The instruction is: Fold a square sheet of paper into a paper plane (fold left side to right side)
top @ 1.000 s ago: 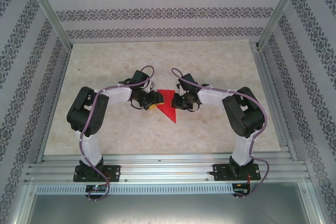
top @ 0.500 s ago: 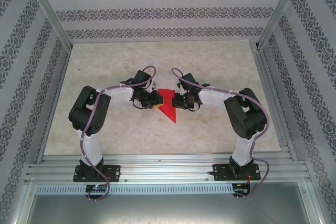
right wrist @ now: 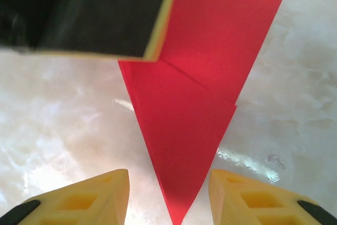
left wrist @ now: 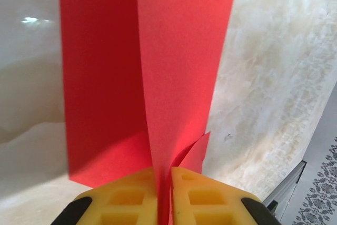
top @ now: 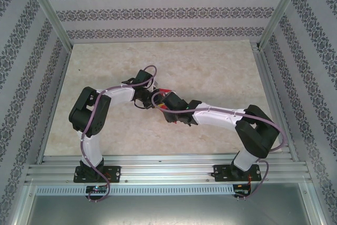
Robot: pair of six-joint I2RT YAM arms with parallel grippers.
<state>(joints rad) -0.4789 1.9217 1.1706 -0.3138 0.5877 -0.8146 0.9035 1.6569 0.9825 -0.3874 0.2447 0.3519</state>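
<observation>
Status as I read it from the remote station:

1. Left hand: the yellow fingers are pressed together on the lower edge of the red paper. In the left wrist view the paper rises from the grip as a folded sheet with a sharp centre crease, one flap in shadow and one lit, above the pale marbled surface.

2. Right hand: the jaws stand apart and hold nothing. The narrow point of the paper lies between the two fingertips. From this camera I cannot tell whether the point touches either pad.

3. In the right wrist view the paper widens away from the point. A crease runs across it, and the black body of the left hand covers its upper left corner.

4. Change against one second ago: the right arm stood to the right of the paper, and a red triangle lay plainly exposed between the two hands. That arm now stretches low across the middle of the surface and covers most of the paper in the top view. A thin red sliver remains visible beside the left hand. The right elbow has dropped toward the near right corner.

5. The left arm holds almost the same pose.
</observation>
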